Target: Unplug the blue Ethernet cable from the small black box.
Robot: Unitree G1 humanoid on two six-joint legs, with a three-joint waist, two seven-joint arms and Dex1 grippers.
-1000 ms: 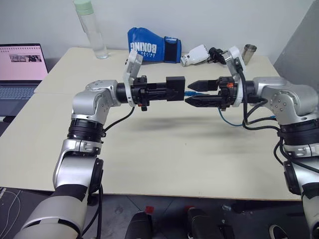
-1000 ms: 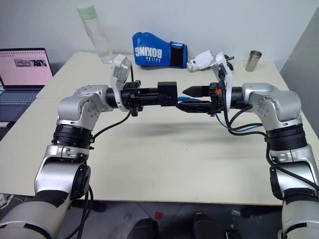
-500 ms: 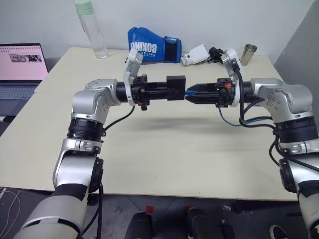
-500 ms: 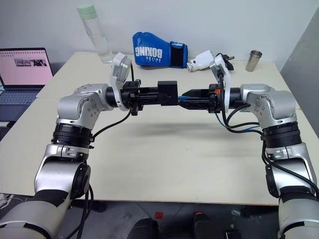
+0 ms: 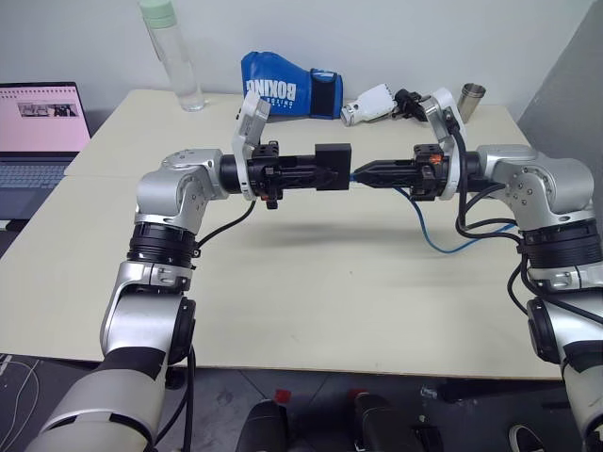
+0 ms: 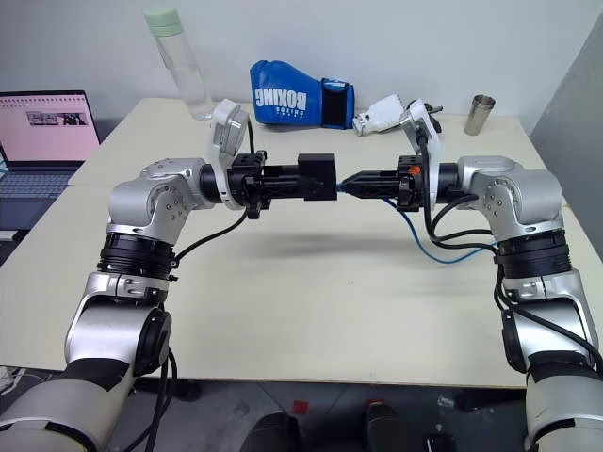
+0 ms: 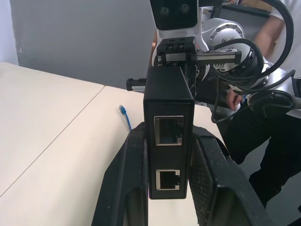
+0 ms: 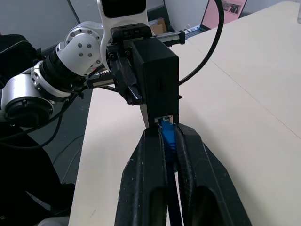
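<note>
A pale tabletop [image 5: 311, 292] stood before a white wall. At ten o'clock sat an open laptop [image 5: 38, 132]; at eleven, a clear bottle [image 5: 172, 55] with a green cap, its contents impossible to judge. A blue boxing glove [image 5: 287, 94] lay at twelve. Above the tabletop's middle, the left claw [image 5: 325, 175] pinched the small black box [image 5: 333, 168] between its fingers. The right claw [image 5: 363, 175], at three o'clock of the box, was pressed together on the blue Ethernet cable [image 5: 443, 240] at its plug, which sat in the box's port. At one o'clock stood a metal cup [image 5: 471, 101], its inside hidden.
</note>
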